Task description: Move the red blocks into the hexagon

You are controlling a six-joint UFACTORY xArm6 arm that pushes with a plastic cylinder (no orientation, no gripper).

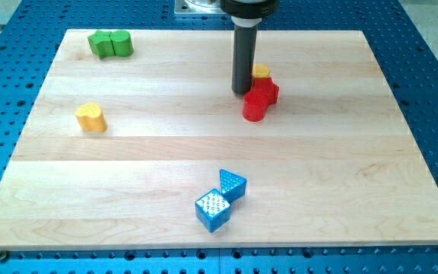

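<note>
Two red blocks sit together right of the board's centre, near the view's top: a red round block and a red star-like block behind it, touching. A yellow hexagon block sits just behind them, touching the red star-like block and partly hidden by my rod. My tip rests on the board just left of the red blocks, close to or touching them.
Two green blocks sit together at the board's top left. A yellow heart-like block lies at the left. A blue triangle block and a blue cube sit together near the bottom centre. The wooden board lies on a blue perforated table.
</note>
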